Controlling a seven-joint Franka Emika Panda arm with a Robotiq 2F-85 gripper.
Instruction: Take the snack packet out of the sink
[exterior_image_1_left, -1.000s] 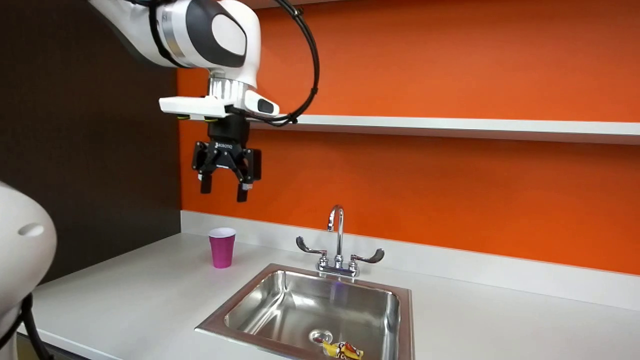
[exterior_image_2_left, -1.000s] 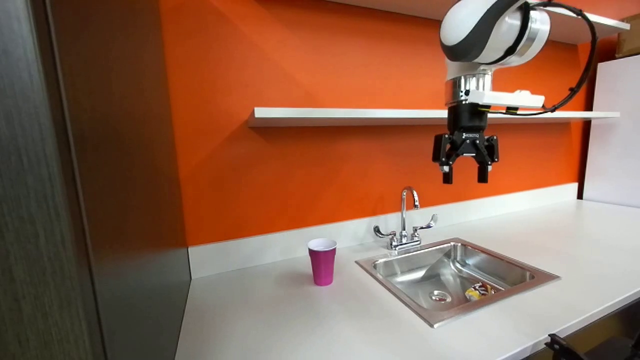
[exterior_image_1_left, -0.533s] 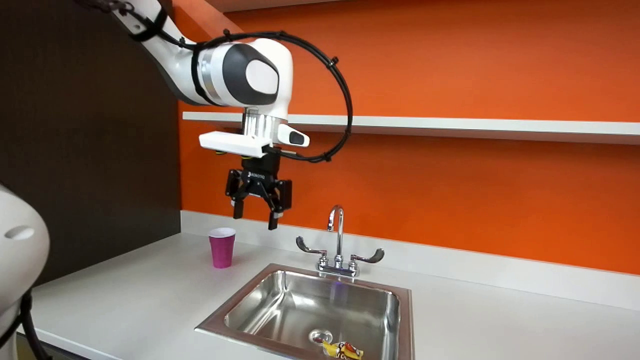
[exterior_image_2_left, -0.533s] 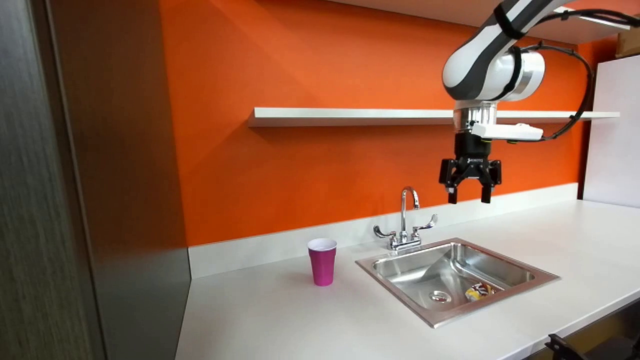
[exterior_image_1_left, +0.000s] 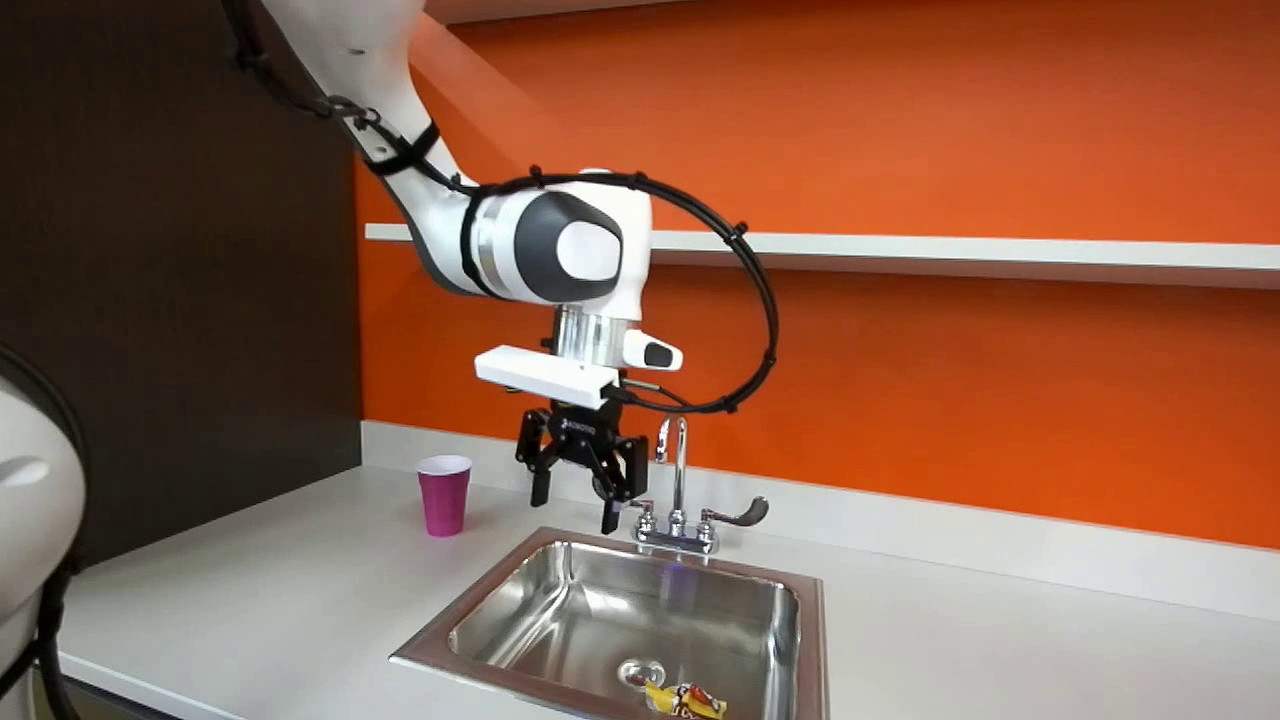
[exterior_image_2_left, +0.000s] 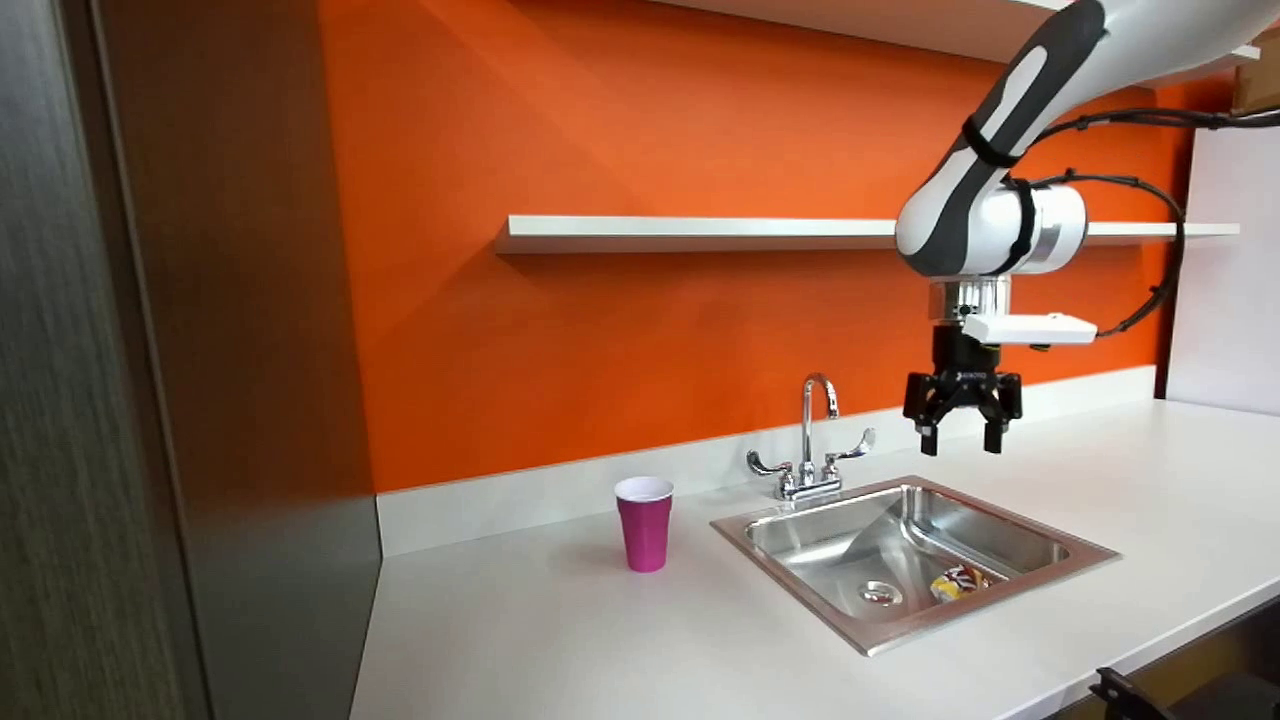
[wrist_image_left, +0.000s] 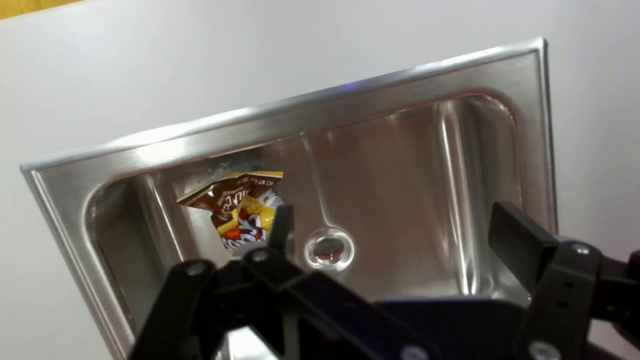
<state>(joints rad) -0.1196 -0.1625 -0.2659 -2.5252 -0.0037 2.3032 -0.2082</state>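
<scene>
I am holding my tool (exterior_image_2_left: 961, 446) in the air, pointed down, its two fingers (wrist_image_left: 284, 220) standing wide apart; condition: released. The yellow-and-brown snack packet (wrist_image_left: 242, 215) is lying on the floor of the stainless-steel sink (wrist_image_left: 350, 104), near the drain (wrist_image_left: 329, 250) and, in the wrist view, at ten o'clock from it, one finger partly hiding the packet. In an exterior view my tool is hanging at twelve o'clock from the snack packet, well apart. In an exterior view the two-handled chrome faucet (exterior_image_1_left: 680, 490) is standing at one o'clock from the sink's centre, my tool covering part of one handle. The magenta cup (exterior_image_1_left: 444, 500) is standing upright on the white table (exterior_image_1_left: 1000, 640), at ten o'clock from the sink.
</scene>
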